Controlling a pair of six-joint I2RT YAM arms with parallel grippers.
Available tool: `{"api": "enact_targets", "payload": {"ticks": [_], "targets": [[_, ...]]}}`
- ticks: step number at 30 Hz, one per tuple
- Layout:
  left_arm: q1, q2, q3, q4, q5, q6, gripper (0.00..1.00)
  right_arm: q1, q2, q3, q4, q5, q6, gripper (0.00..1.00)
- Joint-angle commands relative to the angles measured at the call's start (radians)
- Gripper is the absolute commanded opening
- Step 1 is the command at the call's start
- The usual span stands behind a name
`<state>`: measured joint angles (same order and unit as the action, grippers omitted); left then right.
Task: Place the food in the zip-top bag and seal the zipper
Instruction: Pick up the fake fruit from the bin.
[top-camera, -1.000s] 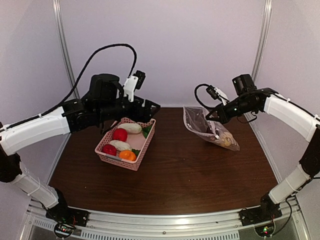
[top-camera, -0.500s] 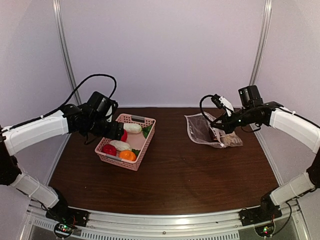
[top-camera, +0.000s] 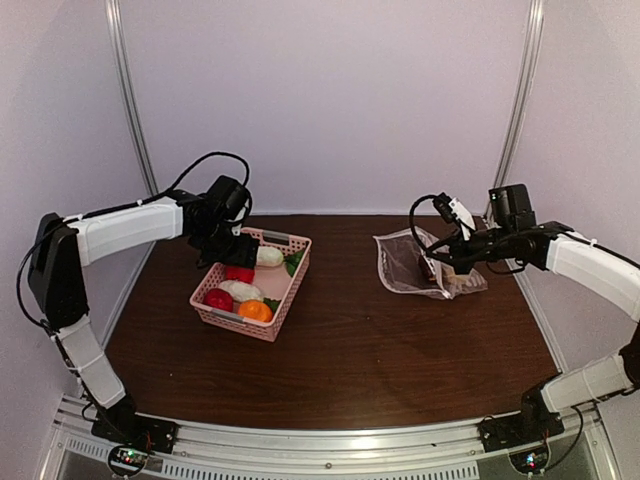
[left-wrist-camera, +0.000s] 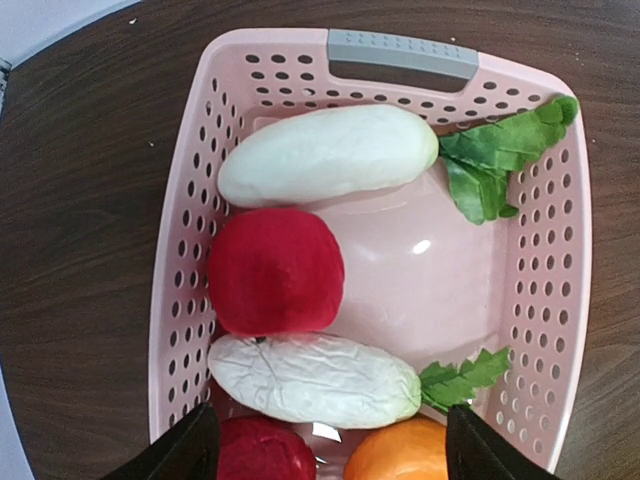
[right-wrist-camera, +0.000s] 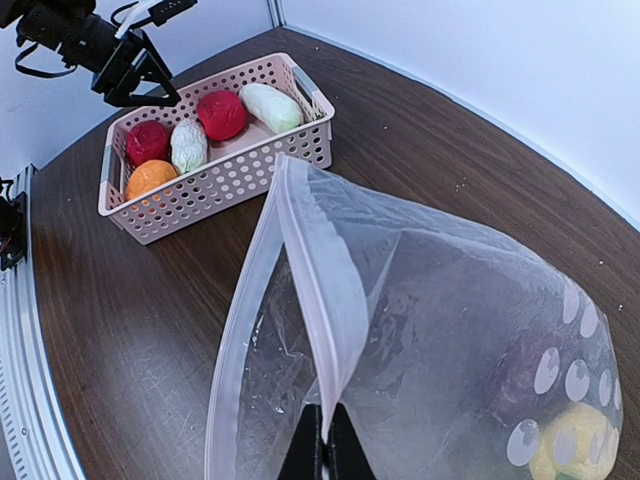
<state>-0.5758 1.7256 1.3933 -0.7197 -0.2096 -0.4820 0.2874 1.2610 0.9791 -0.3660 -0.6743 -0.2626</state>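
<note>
Several pieces of food lie in the pink basket (left-wrist-camera: 570, 300): two white radishes (left-wrist-camera: 325, 155) (left-wrist-camera: 315, 380), two red pieces (left-wrist-camera: 275, 270) (left-wrist-camera: 265, 450) and an orange one (left-wrist-camera: 400, 455). My left gripper (left-wrist-camera: 335, 462) hovers open over them, holding nothing; it sits over the basket's far left part (top-camera: 236, 250). The clear zip-top bag (right-wrist-camera: 450, 330) rests on the table at the right (top-camera: 405, 265), mouth facing the basket. My right gripper (right-wrist-camera: 326, 445) is shut on the upper lip with its zipper (right-wrist-camera: 320, 300), holding the mouth open. Yellow (right-wrist-camera: 570, 450) and dark purple food (right-wrist-camera: 520, 370) lie inside.
The basket (top-camera: 232, 318) stands left of the table's centre, with a grey handle (left-wrist-camera: 400, 50) on its far end. Brown tabletop (top-camera: 360, 350) lies between basket and bag. Pale walls and metal posts close in the back and sides.
My left gripper dropped and drew back low over the basket's far left part. The right gripper carried the bag down and slightly right; it now rests on the table.
</note>
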Motion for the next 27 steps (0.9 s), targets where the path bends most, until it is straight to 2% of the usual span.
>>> {"api": "enact_targets", "payload": {"ticks": [1,7,11,16,27], "targets": [[0.054,0.114,0.136,-0.057,0.043,0.075,0.79,-0.007,-0.003,-0.018,0.055,-0.033,0.016,0.00],[0.082,0.236,0.267,-0.147,0.052,0.119,0.78,-0.007,-0.003,-0.029,0.062,-0.035,0.015,0.00],[0.083,0.286,0.270,-0.148,-0.001,0.125,0.75,-0.007,-0.001,-0.023,0.054,-0.023,0.004,0.00],[0.083,0.335,0.263,-0.127,0.007,0.126,0.71,-0.007,-0.001,-0.025,0.052,-0.023,0.000,0.00],[0.085,0.407,0.301,-0.102,-0.038,0.121,0.72,-0.008,0.008,-0.026,0.049,-0.018,-0.005,0.00]]}}
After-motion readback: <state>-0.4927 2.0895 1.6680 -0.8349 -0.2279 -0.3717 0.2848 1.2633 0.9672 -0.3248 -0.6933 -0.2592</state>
